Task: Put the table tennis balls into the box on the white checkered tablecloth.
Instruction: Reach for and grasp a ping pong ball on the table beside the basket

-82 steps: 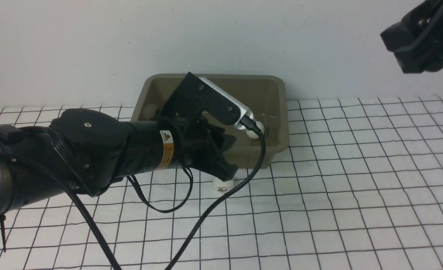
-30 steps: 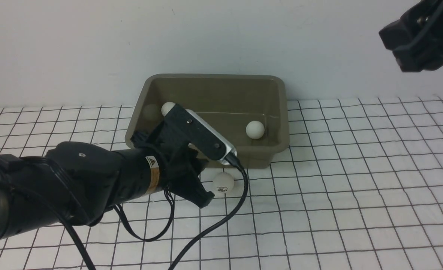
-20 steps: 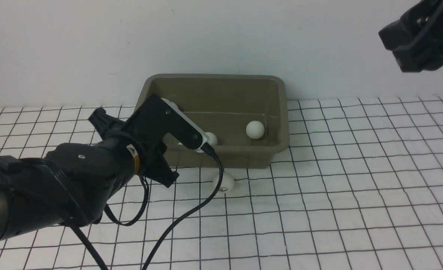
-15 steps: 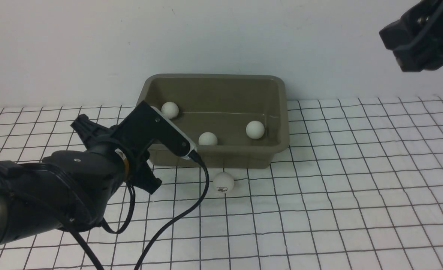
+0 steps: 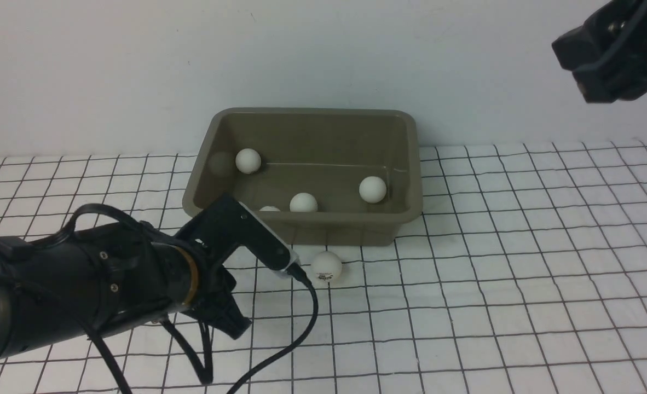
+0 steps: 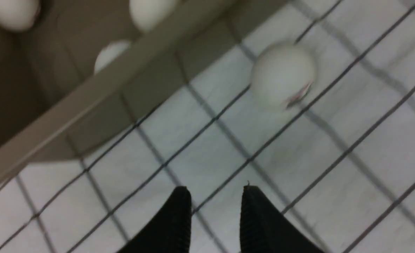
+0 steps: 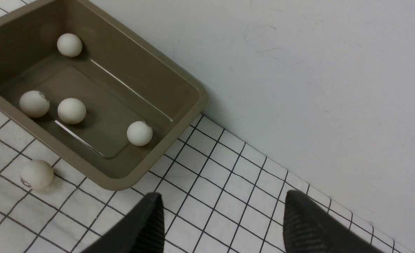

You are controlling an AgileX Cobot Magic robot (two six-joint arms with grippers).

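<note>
Four table tennis balls (image 5: 372,189) lie inside the box (image 5: 312,111) and the fifth ball (image 5: 326,266) sits on the white checkered tablecloth (image 5: 520,273) just outside the box's near wall — so the task looks one ball short of done. The left claw (image 6: 214,194) hangs near the box's front, fingers (image 6: 175,221) narrowly apart and empty; the right claw (image 7: 223,196) is spread wide, empty, well right of the box.

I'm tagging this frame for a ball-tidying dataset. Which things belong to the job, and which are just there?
Job: loose table tennis ball on the white checkered tablecloth; four table tennis balls in the box; left gripper, open, near the loose ball.
Just there: white wall; black cable on the left arm.
</note>
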